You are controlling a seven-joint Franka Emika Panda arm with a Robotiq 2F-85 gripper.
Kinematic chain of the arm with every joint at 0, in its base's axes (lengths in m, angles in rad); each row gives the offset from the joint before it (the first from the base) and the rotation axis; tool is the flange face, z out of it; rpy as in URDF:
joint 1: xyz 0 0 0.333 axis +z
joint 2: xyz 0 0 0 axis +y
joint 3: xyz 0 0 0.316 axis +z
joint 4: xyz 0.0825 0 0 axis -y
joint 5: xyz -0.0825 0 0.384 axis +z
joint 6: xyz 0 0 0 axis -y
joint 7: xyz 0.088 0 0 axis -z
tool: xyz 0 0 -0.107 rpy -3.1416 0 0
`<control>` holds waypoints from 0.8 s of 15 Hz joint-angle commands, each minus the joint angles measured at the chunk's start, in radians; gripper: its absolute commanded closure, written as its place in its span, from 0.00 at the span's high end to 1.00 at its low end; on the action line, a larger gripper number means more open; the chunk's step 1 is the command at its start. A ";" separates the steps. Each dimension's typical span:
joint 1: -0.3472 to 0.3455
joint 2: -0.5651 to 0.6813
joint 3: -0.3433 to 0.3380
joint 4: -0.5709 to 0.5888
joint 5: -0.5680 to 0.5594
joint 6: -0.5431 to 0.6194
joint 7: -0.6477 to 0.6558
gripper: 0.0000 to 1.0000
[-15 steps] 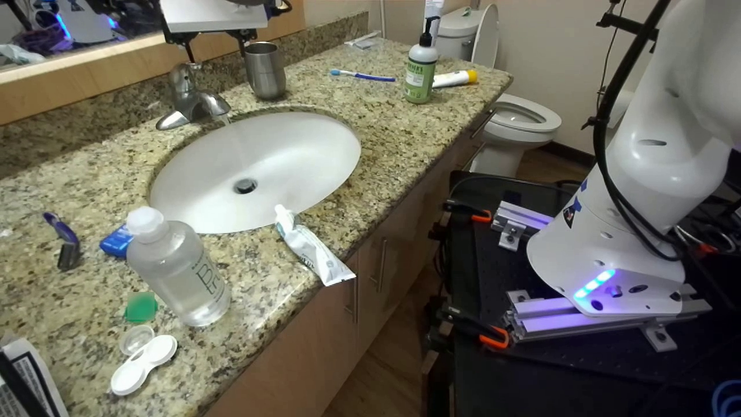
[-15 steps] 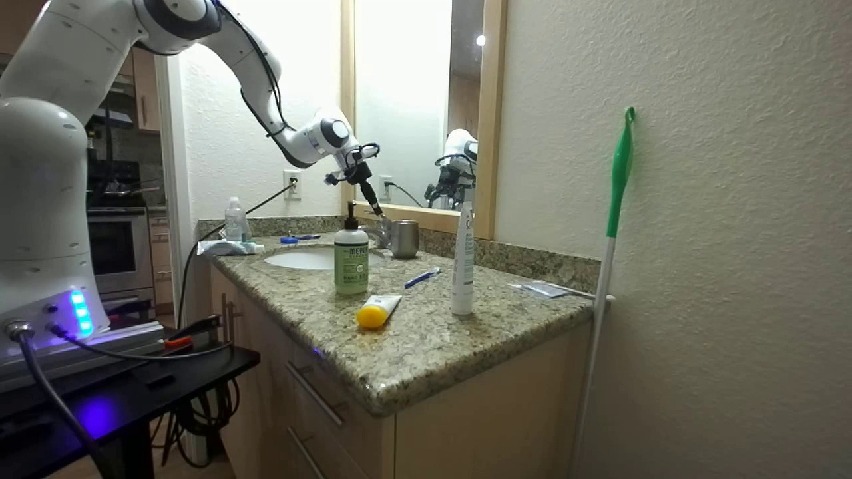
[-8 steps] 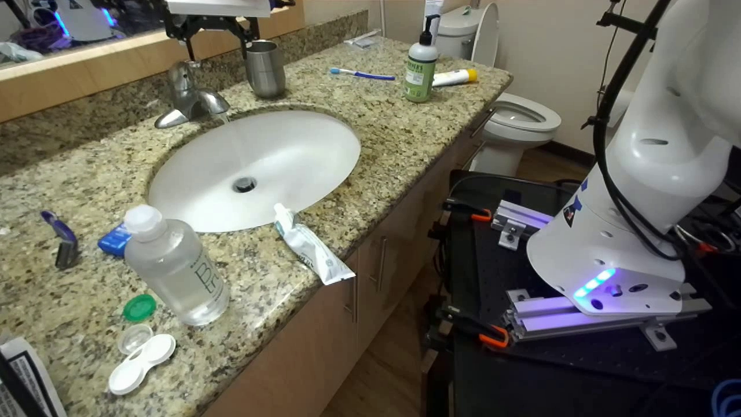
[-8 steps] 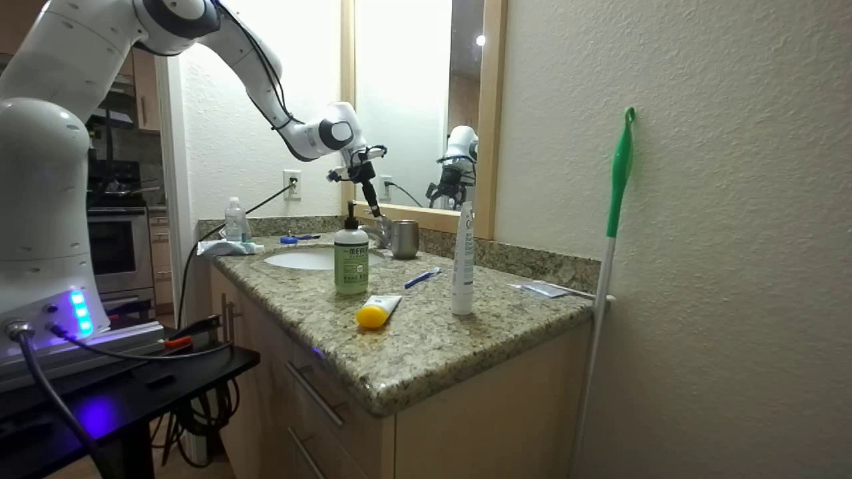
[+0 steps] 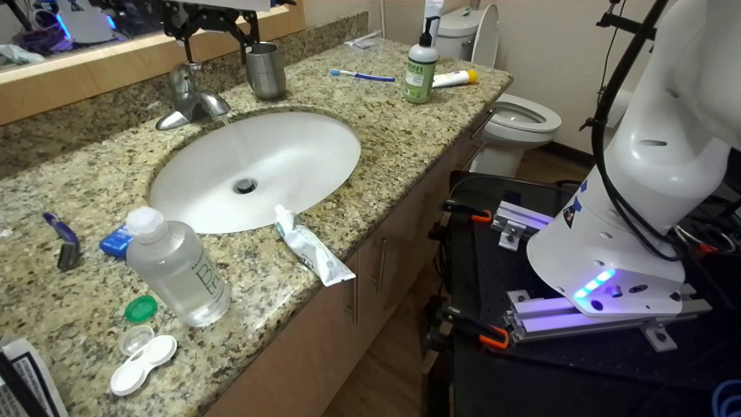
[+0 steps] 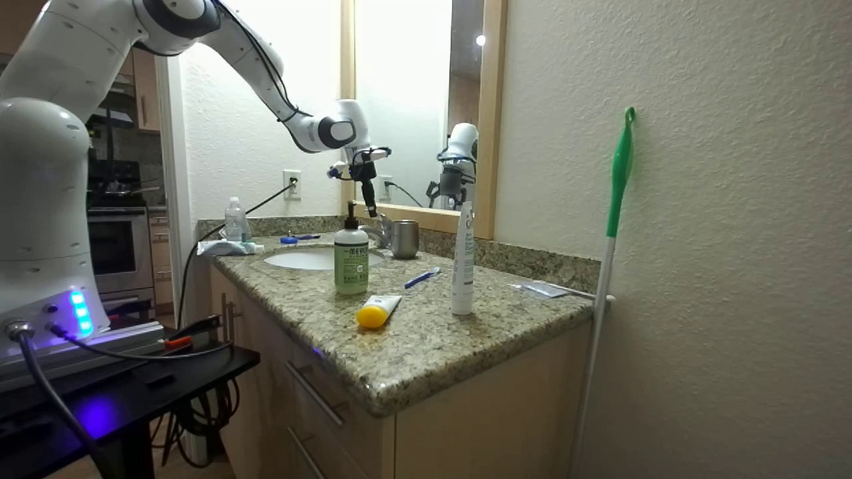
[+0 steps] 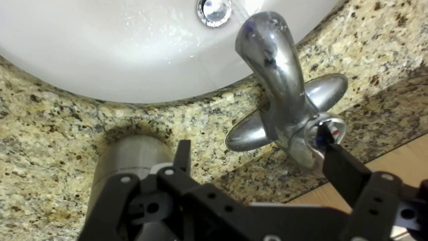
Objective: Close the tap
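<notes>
Two fingers of the black gripper (image 5: 217, 53) hang spread apart above the back edge of the white oval sink (image 5: 301, 150) in an exterior view. The silver-grey tap (image 5: 186, 95) stands at the sink's back edge, a faint stream of water (image 5: 226, 120) under its spout (image 5: 214, 104). A metal cup (image 5: 266, 72), also at the sink's back edge, stands upright beside the tap and close to one finger. Beyond the sink's far end are an upright green soap bottle (image 5: 419, 78), a toothbrush (image 5: 363, 75) and a yellow-capped tube (image 5: 454, 79). A toothpaste tube (image 5: 315, 246) lies at the sink's front edge. Off the sink's near end are a clear bottle (image 5: 180, 272), a razor (image 5: 66, 243), a blue case (image 5: 116, 241), a small green disc (image 5: 140, 308) and a white lens case (image 5: 142, 366).

In an exterior view, the robot arm (image 6: 239, 50) bends down over the back of the sink, with a mirror (image 6: 406, 100) behind. The soap bottle hides part of the sink; a white tube (image 6: 462, 279) stands upright, well apart from the sink. The fingers line up here, so their gap cannot be judged.

In the wrist view, the fingers are wide apart behind the sink: one overlaps the metal cup, the other lies right by the tap's handle (image 7: 329, 125); whether either touches cannot be told. The drain (image 7: 214, 10) shows inside the sink.
</notes>
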 commanded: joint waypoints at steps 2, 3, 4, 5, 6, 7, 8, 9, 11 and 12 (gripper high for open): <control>0.031 0.003 -0.037 0.011 0.032 -0.019 -0.018 1.00; 0.034 0.003 -0.040 0.011 0.031 -0.019 -0.018 1.00; 0.036 0.003 -0.043 0.011 0.030 -0.019 -0.017 1.00; 0.037 0.003 -0.044 0.011 0.029 -0.019 -0.017 1.00; 0.027 0.009 -0.033 0.018 0.053 -0.032 -0.033 1.00; 0.017 0.023 -0.022 0.030 0.078 -0.055 -0.047 1.00; 0.012 0.034 -0.017 0.035 0.100 -0.068 -0.052 1.00; 0.010 0.047 -0.018 0.042 0.117 -0.084 -0.051 1.00; 0.010 0.060 -0.025 0.057 0.137 -0.120 -0.041 1.00; 0.008 0.067 -0.027 0.067 0.145 -0.144 -0.037 1.00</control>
